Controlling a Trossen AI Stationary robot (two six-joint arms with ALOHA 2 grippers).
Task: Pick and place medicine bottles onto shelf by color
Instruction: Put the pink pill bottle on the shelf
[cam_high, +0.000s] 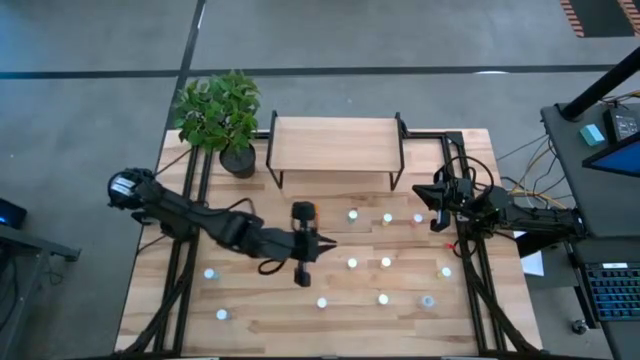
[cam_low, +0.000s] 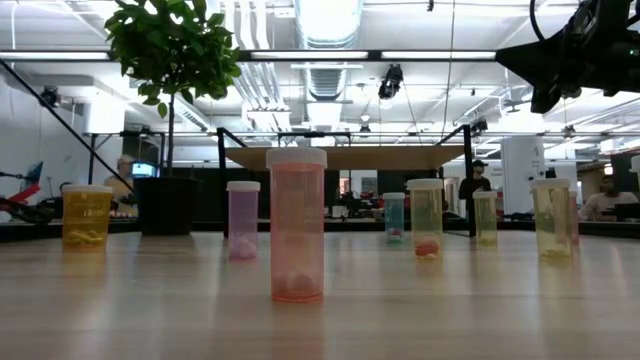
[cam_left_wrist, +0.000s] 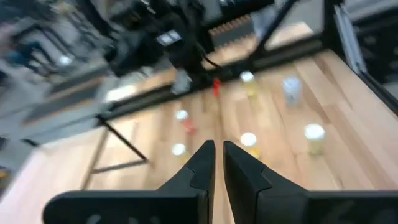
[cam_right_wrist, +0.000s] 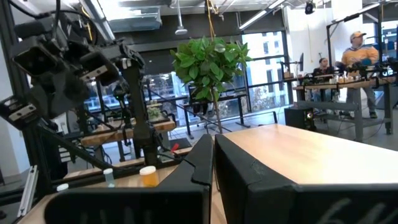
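Bottles (cam_high: 352, 263) stand scattered on the tabletop (cam_high: 260, 320); shelf (cam_high: 335, 143) is bare. Left gripper (cam_high: 326, 246) hovers mid-table, jaws clenched on nothing. Right gripper (cam_high: 420, 193) waits beside the shelf, also clenched.

Robotics lab / open-plan workshop w/ industrial fit-out. Bare grey concrete floor (cam_high: 90, 110) w/ dark lines on it around the wooden table (cam_high: 250, 335). Exposed ceiling ducts (cam_low: 325, 75) and strip lights (cam_low: 440, 55) overhead. Laptop (cam_high: 610, 290) and cables on a side bench next to the rig. Beyond the table: more benches w/ gear, big windows (cam_right_wrist: 267, 56), and a person (cam_right_wrist: 356, 59) standing at a far bench. Potted plant (cam_high: 218, 115) on the table corner.
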